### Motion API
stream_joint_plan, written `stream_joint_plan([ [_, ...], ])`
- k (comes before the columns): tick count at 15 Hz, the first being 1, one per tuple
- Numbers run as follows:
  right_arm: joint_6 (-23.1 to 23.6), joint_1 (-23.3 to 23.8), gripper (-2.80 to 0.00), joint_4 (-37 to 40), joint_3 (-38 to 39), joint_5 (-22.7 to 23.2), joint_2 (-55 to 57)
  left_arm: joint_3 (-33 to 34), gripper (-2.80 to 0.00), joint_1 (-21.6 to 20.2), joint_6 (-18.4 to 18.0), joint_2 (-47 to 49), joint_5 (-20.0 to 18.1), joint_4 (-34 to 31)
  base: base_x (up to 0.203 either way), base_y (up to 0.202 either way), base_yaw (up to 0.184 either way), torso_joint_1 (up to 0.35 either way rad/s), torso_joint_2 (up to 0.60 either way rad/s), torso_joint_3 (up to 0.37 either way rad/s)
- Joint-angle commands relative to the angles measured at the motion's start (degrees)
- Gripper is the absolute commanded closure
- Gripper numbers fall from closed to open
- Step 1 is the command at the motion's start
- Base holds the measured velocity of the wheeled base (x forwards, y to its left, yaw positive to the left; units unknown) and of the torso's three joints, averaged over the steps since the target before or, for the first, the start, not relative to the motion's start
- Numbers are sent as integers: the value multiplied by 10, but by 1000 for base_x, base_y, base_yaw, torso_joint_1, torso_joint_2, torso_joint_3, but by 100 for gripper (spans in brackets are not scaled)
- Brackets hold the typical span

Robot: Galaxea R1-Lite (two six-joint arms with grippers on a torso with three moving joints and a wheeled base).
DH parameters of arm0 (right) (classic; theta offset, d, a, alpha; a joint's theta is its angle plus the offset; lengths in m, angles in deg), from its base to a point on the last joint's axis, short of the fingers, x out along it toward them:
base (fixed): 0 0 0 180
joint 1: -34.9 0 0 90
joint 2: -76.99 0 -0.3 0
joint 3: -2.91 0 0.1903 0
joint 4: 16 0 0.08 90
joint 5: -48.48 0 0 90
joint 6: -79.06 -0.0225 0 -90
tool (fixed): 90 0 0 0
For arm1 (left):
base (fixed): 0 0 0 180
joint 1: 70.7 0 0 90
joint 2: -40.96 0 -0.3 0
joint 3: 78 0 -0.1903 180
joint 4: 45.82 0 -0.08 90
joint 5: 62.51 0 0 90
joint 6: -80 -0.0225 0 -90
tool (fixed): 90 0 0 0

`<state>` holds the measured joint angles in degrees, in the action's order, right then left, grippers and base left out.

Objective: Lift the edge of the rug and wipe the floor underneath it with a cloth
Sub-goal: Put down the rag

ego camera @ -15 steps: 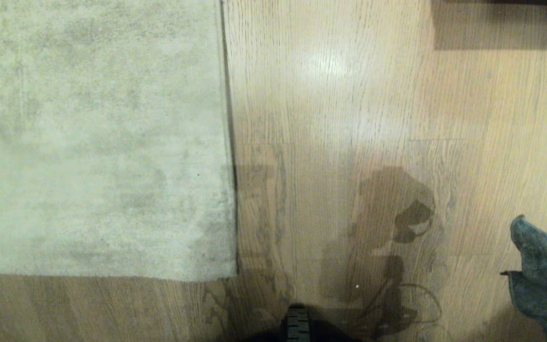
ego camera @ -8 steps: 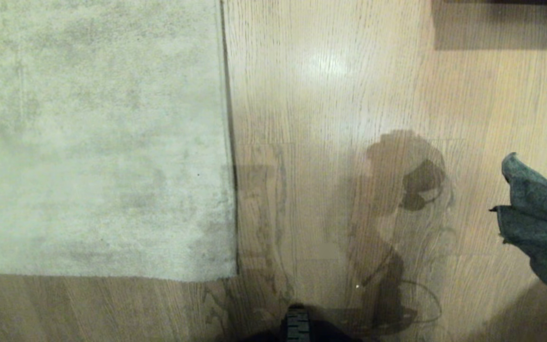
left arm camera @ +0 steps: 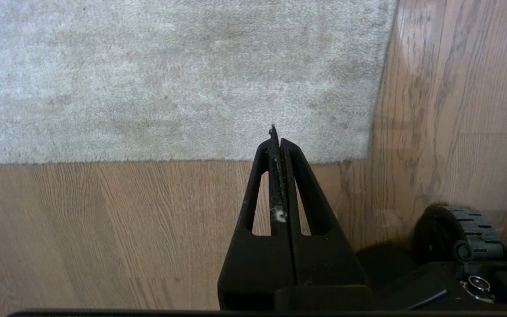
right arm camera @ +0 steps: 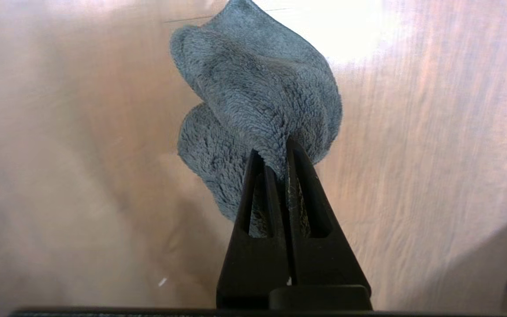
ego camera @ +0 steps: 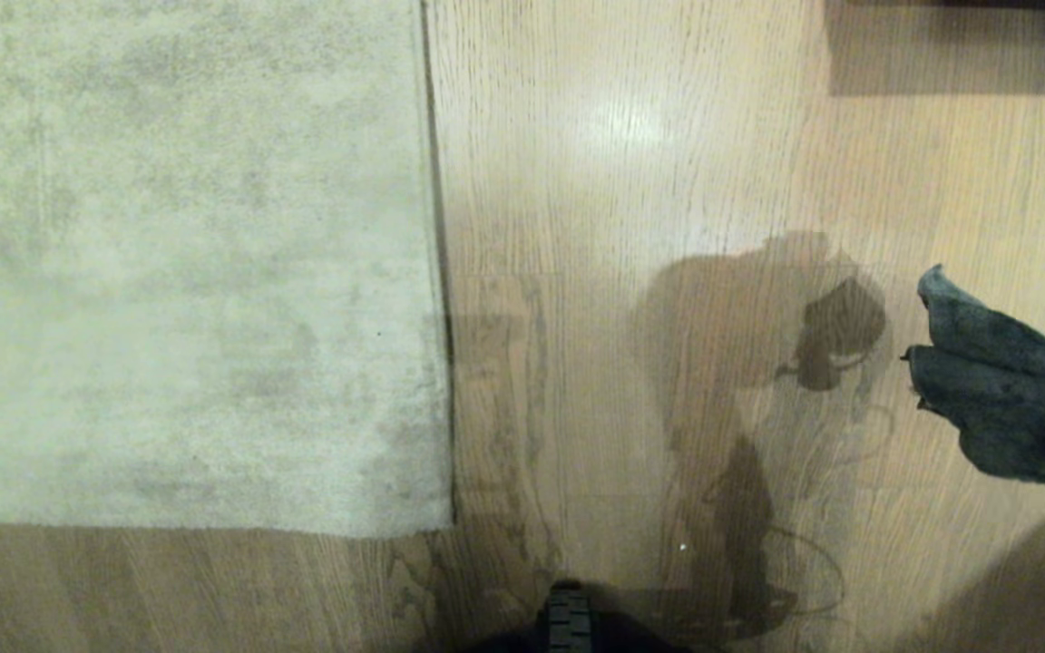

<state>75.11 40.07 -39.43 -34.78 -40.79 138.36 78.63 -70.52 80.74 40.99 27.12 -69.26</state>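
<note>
- The floor [ego camera: 631, 181] is light brown wooden planks with dark grain, a bright sheen patch near the far middle and soft shadows toward the near side.
- A pale grey-beige mottled rug [ego camera: 178, 263] lies flat on it at the left.
- The rug edge [ego camera: 436, 272] runs straight to a square near corner, flush on the planks.

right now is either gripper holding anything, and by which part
The right gripper pinches the fuzzy dark grey-teal cloth by a bunched fold near its edge. The left gripper is shut on nothing.
</note>
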Motion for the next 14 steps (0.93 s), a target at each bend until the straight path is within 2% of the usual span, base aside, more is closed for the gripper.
stream_joint_plan([
  [1, -3, 19, 0, -81, -2, 1, 121, 0, 0, 0, 0, 1, 0, 0, 0, 0, 0, 0, 0, 0],
  [6, -4, 47, 0, -267, -49, 1, 295, 0, 0, 0, 0, 1, 0, 0, 0, 0, 0, 0, 0, 0],
  [14, -3, 63, 0, -285, -110, 1, 330, 0, 0, 0, 0, 1, -1, 0, 0, 0, 0, 0, 0, 0],
])
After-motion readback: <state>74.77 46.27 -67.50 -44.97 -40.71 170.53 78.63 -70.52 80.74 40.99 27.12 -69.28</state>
